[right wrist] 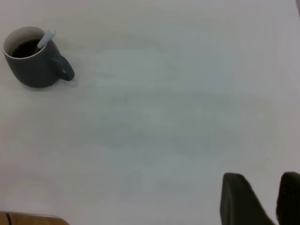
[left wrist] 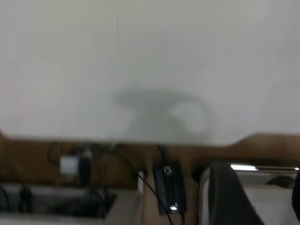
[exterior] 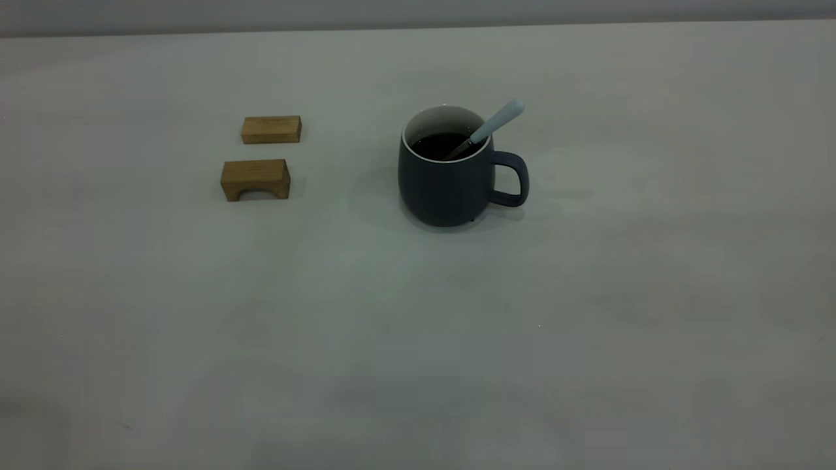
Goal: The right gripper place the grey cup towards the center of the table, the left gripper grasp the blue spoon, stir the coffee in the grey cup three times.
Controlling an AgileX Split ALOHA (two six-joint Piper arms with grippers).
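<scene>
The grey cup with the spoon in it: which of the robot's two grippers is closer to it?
Cannot tell. Neither gripper appears in the exterior view, so both are well away from the grey cup. The right wrist view sees it across bare table; the left wrist view doesn't show it.

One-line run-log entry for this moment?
grey cup: mid-table, upright | blue spoon: in coffee, leaning on rim | right gripper: away from cup | wooden blocks: left of cup

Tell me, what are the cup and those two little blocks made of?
The grey cup looks ceramic: smooth matte slate outside, white glazed inside. The two blocks look like wood: tan-brown with faint grain lines, unpainted. That is only how they look.
</scene>
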